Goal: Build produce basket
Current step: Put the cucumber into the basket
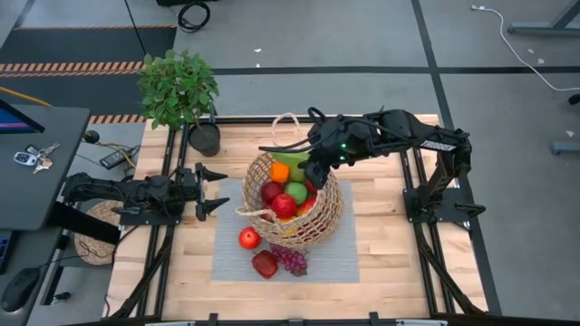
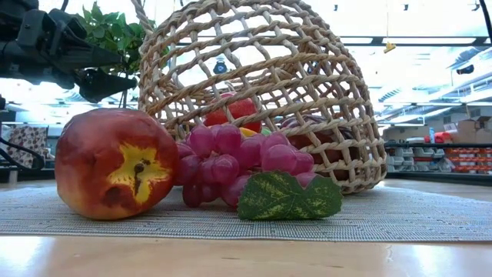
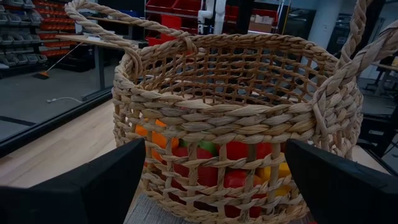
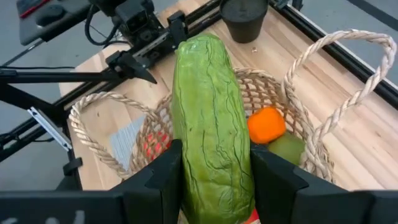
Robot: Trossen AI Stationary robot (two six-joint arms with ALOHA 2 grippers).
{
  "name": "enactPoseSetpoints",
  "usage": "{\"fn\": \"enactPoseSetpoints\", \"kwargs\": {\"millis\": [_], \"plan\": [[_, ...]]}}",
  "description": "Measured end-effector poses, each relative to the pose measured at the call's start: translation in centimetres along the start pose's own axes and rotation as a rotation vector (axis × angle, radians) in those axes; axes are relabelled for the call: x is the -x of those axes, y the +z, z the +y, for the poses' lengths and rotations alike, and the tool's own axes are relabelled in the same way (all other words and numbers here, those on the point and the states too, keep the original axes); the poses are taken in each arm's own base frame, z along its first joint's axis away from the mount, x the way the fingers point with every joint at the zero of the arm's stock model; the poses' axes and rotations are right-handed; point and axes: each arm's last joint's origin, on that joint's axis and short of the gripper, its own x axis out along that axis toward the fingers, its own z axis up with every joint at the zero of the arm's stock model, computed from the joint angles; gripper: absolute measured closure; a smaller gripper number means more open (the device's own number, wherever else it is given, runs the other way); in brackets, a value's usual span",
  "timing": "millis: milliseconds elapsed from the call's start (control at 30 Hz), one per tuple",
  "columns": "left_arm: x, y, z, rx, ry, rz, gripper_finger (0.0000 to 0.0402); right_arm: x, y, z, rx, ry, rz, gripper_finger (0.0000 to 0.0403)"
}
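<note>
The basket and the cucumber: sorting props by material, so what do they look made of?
The basket looks like woven natural fibre, matte tan: twisted strands, open gaps. The cucumber, between the right gripper's fingers, seems moulded plastic or foam, dull green with painted-looking veins; which one is unclear.

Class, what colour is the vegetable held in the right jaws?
Green; the cucumber shows best in the right wrist view.

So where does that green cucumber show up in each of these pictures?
High view: partly visible under the right gripper, above the basket.
Low view: not in it.
Left wrist view: not in it.
Right wrist view: centre, the cucumber clamped between the fingers.
Shared landmark: the basket.
</note>
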Motion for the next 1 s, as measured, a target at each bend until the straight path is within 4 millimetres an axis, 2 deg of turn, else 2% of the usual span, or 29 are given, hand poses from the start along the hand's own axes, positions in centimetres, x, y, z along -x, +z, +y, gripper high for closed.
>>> {"fn": "enactPoseSetpoints", "kwargs": {"millis": [133,233,533,667,833,1000], "plan": [[0.0,0.0,0.0,0.000,0.000,0.000,0.0010,0.0,-0.1,0.1,0.003,0.000,-0.001,0.0241],[0.0,0.0,0.0,0.000,0.000,0.000,0.0010,-1.0,-0.7,0.4,-0.001,-0.007,0.016,0.0241],[0.0,0.0,0.0,0.000,0.000,0.000,0.0010,-6.8,-3.6,0.3,0.021,-0.022,0.129,0.0241],[0.0,0.0,0.0,0.000,0.000,0.000,0.0010,-8.7,-4.6,-0.2,0.045,0.002,0.176,0.0241],[0.0,0.0,0.0,0.000,0.000,0.000,0.0010,-9.6,-5.0,-0.6,0.058,-0.004,0.181,0.0241],[0.0,0.0,0.0,0.000,0.000,0.000,0.0010,-10.8,-4.9,-0.2,0.087,0.023,0.147,0.0241]]}}
